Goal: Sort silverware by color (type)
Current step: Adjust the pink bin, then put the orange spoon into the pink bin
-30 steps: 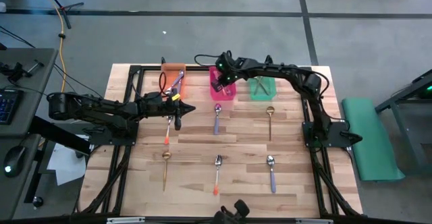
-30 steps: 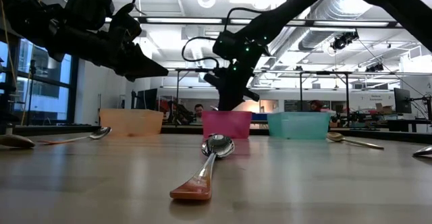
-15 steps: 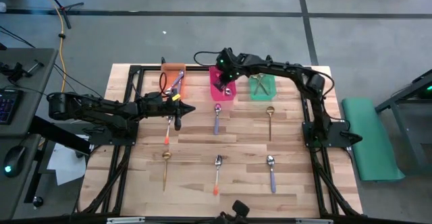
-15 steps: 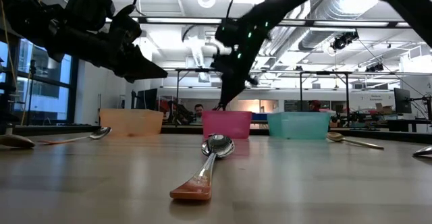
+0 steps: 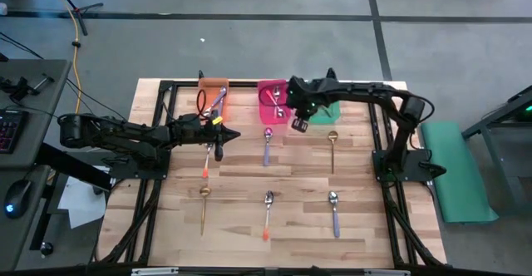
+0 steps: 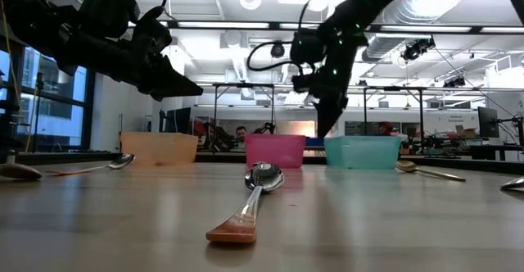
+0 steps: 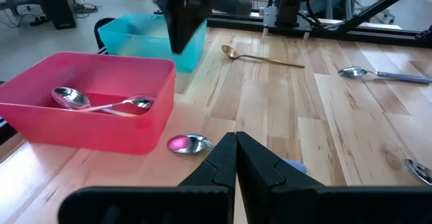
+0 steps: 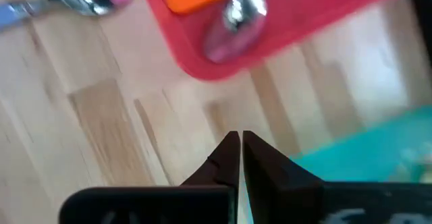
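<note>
On wooden table (image 5: 357, 184), six loose metal spoons (image 5: 267, 146); others in translucent pink bin (image 5: 268, 93). We judge them light, stiff, slippery; take mid-handle. Right end effector (image 5: 299, 125) shut, empty; left end effector (image 5: 219, 149) shut, empty.

A pale wooden table (image 5: 241, 184) carries three bins along its far edge, orange (image 5: 213, 93), pink (image 5: 272, 101) and green (image 5: 326, 107), while loose spoons (image 5: 267, 145) lie scattered across the planks nearer the front.

Overhead view straight down, low view level across table, wrist views close, all sharing pink bin (image 5: 272, 101).
</note>
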Action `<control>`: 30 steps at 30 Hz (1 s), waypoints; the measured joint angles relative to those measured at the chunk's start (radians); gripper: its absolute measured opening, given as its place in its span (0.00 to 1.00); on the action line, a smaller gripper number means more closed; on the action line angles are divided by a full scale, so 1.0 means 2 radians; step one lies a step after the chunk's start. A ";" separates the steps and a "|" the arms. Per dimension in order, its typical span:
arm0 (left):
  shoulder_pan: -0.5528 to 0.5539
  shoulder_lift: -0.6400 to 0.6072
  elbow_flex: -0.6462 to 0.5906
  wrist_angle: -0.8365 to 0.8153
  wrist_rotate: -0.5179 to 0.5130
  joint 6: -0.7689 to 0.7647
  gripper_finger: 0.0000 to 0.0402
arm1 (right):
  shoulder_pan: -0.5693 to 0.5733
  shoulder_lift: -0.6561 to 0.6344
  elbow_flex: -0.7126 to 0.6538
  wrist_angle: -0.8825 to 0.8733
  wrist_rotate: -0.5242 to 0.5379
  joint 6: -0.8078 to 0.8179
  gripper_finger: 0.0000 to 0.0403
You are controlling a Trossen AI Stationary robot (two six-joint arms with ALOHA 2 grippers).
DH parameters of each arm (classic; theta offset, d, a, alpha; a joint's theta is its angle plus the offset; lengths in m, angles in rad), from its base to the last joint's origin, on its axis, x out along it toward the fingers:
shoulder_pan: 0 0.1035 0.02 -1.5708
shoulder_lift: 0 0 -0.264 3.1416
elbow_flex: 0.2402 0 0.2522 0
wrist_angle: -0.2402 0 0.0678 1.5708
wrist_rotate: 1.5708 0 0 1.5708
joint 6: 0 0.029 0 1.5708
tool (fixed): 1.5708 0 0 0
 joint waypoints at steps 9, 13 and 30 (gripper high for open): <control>0.000 0.000 0.000 0.004 0.000 -0.004 0.00 | 0.003 0.001 -0.067 0.155 -0.026 0.019 0.00; 0.000 0.000 0.000 0.004 0.000 -0.004 0.00 | 0.003 0.001 -0.067 0.187 -0.034 0.022 0.00; 0.000 0.000 0.000 -0.001 0.000 -0.004 0.00 | 0.005 -0.072 -0.092 0.216 -0.023 -0.022 0.00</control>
